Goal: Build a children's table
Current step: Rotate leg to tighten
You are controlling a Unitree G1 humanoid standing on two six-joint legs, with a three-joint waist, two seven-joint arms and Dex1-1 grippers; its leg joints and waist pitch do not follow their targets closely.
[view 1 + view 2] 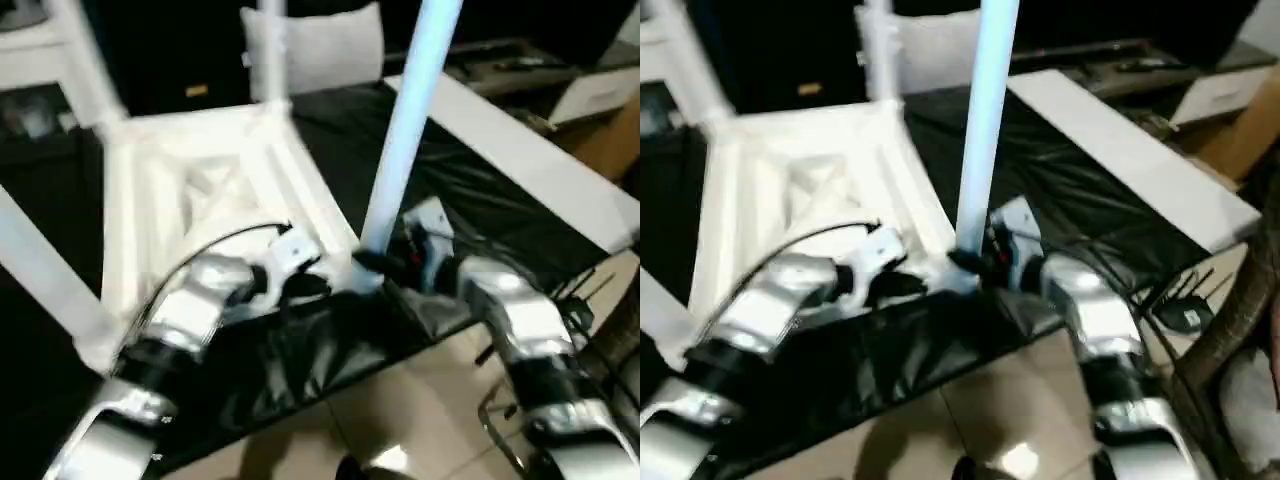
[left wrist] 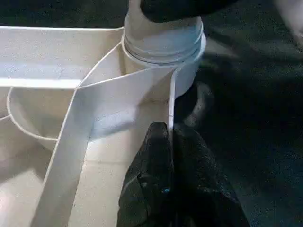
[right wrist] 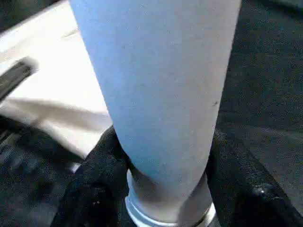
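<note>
black cloth covers the big work table (image 1: 470,200), and a tan tiled floor (image 1: 400,410) shows below its near edge. a long white board (image 1: 520,160) lies across the far right part of the cloth.

on the cloth lies the children's table top (image 1: 200,190), white plastic, flipped so its ribbed underside faces up. three legs already stand in its corners: one at the far left (image 1: 85,60), one at the far right (image 1: 270,50), and one at the near left (image 1: 45,270), which leans out toward the picture's left edge.

at the near right corner a fourth leg (image 1: 410,120) stands almost straight up in its round socket (image 2: 187,71). the threaded collar (image 2: 163,40) at its foot sits at the mouth of the socket, and some threads still show above the rim.

the right gripper (image 3: 163,189) hugs this leg low down, just above the collar, with one black finger (image 3: 90,184) on each side of the tube.

the left gripper (image 2: 165,142) is pinched tight on the thin outer wall of the table top, right beside that corner socket. its fingers are pressed together with the white wall between their tips.

both silver forearms reach in from the near edge, left arm (image 1: 190,310) over the table top and right arm (image 1: 520,320) beside it.
</note>
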